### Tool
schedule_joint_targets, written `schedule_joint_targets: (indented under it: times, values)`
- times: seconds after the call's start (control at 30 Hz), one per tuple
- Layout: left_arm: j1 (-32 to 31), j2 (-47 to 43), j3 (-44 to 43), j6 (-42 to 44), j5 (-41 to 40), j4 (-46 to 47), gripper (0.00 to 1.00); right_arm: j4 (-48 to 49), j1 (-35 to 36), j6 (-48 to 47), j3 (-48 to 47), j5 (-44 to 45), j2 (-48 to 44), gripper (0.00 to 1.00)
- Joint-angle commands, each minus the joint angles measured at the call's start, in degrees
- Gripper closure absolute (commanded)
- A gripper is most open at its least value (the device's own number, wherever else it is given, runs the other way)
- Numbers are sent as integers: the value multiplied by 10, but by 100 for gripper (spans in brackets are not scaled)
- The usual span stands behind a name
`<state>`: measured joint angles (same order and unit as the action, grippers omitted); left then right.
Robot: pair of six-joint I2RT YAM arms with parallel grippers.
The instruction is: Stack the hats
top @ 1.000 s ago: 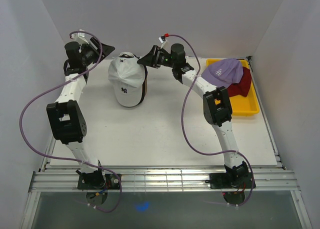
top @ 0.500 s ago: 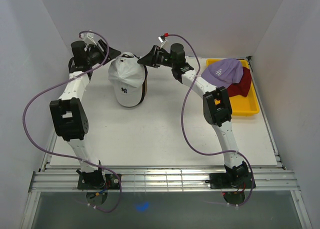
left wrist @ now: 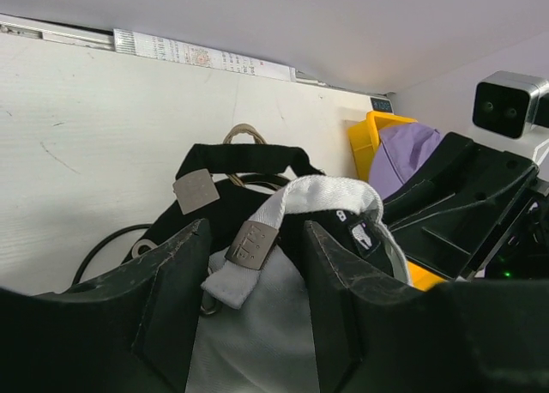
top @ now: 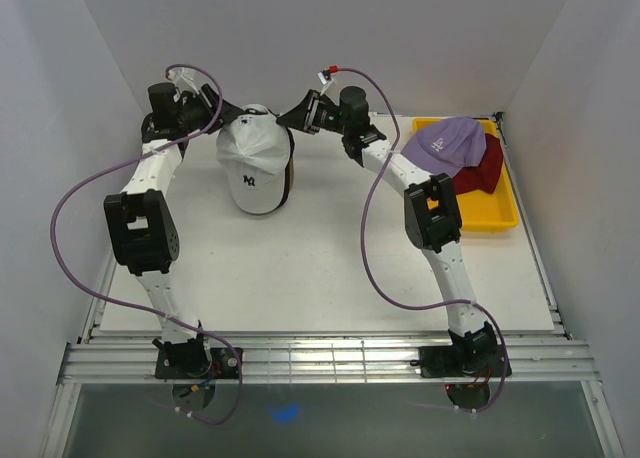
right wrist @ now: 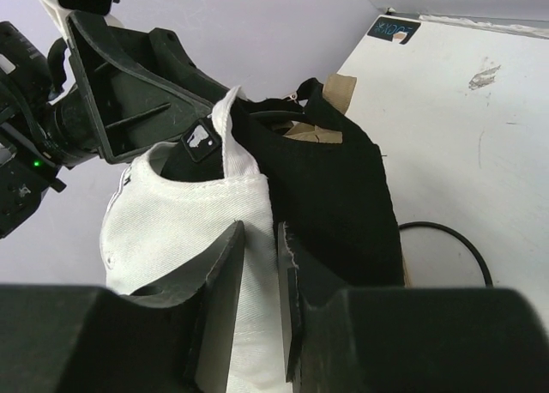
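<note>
Stack of caps (top: 254, 168) at the back middle of the surface (top: 300, 268), left fingers (left wrist: 171, 281) at its left, right fingers (right wrist: 219, 299) at its right. Far right, tray (top: 500, 213) holding two more caps, one atop the other.

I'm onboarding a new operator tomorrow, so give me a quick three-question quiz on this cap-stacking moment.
1. True or false: the lavender cap lies in the yellow tray.
2. The white cap sits: A on the black cap; B in the tray; C on the lavender cap.
3. Which stands wider open, the left gripper or the right gripper?

Key: 1 true; 2 A; 3 left gripper.
</note>
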<state>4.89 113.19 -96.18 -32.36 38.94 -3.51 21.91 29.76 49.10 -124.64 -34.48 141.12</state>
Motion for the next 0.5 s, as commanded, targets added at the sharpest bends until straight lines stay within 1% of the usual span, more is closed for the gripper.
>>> schedule_joint_targets:
  times: [0.0, 0.03, 0.13, 0.17, 0.23, 0.27, 0.47]
  values:
    - [-8, 7, -20, 19, 4, -28, 44, 2, 3, 6, -25, 22, 20, 72]
    - [-8, 8, -20, 21, 3, -29, 44, -2, 3, 6, -27, 29, 21, 73]
    - [-9, 14, -21, 22, 1, -34, 49, -18, 3, 13, -33, 44, 28, 75]
    - [-9, 21, -22, 21, 1, -37, 54, -22, 3, 15, -37, 47, 30, 76]
    - [-10, 27, -24, 19, 2, -43, 59, -40, 3, 21, -48, 54, 41, 78]
    - [-12, 33, -25, 18, 1, -48, 64, -46, 4, 22, -50, 56, 43, 78]
    - [-16, 41, -23, 19, -3, -56, 70, -63, 3, 24, -32, 68, 49, 82]
